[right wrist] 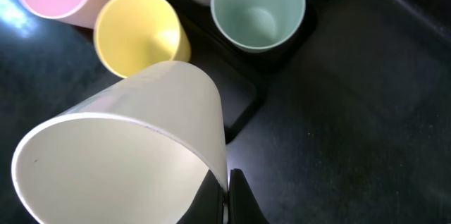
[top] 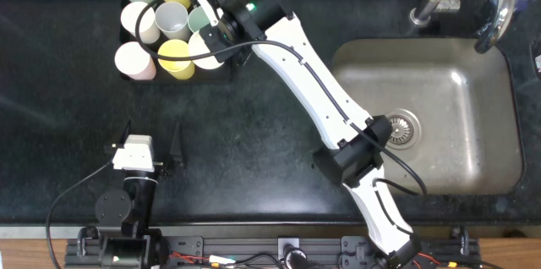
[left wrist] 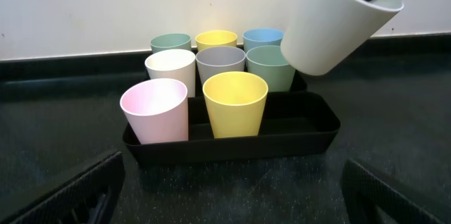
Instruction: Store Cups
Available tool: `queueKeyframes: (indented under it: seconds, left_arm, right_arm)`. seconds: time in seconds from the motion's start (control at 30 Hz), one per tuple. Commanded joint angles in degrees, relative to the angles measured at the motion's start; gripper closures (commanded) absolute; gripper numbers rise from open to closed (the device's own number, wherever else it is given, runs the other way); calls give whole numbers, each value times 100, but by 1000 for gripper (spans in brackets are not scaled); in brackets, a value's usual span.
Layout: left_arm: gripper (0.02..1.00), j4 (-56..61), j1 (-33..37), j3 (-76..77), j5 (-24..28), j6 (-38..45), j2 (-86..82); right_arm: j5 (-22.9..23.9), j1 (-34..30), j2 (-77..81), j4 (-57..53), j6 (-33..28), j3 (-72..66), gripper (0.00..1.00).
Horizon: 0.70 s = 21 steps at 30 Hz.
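"Where is the white cup [left wrist: 337, 23]?"

"The right gripper [right wrist: 226, 193] has it. Its fingers are pinched on the cup's rim. The cup is up in the air and tipped to one side."

"Is it in the black tray [left wrist: 310, 136]?"

"No. It hangs over the end of the tray that is nearer the sink [top: 456, 91]. It is just beside the front yellow cup [left wrist: 235, 104]. I can't tell if they touch."

"What is in the tray?"

"Eight cups, all standing up with their mouths to the top. In the row nearest the arms are a pink cup [left wrist: 153, 111] and the front yellow cup, side by side. Next to the yellow one is a bare bit of tray floor, below the white cup. In the middle row are a second white cup [left wrist: 170, 67], a grey cup [left wrist: 220, 63] and a pale green cup [left wrist: 268, 69]. At the back, by the wall, are a back green cup [left wrist: 170, 41], a back yellow cup [left wrist: 215, 39] and a blue cup [left wrist: 261, 37]."

"And the left gripper [top: 152, 136]?"

"It is held well above the black counter [top: 254, 150], well apart from the tray, and it faces the cups. Its fingers are spread wide and hold nothing."
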Motion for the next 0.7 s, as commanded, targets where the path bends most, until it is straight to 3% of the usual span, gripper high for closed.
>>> queueKeyframes:
  seconds: [0.03,0.7]
  left_arm:
    - [18,-15,-31,-9,33,111,-57]
    - [18,-15,-31,-9,33,111,-57]
  right_arm:
    - [116,-46,190,37,66,127,954]
    - [105,-61,710,140,-70,101,956]
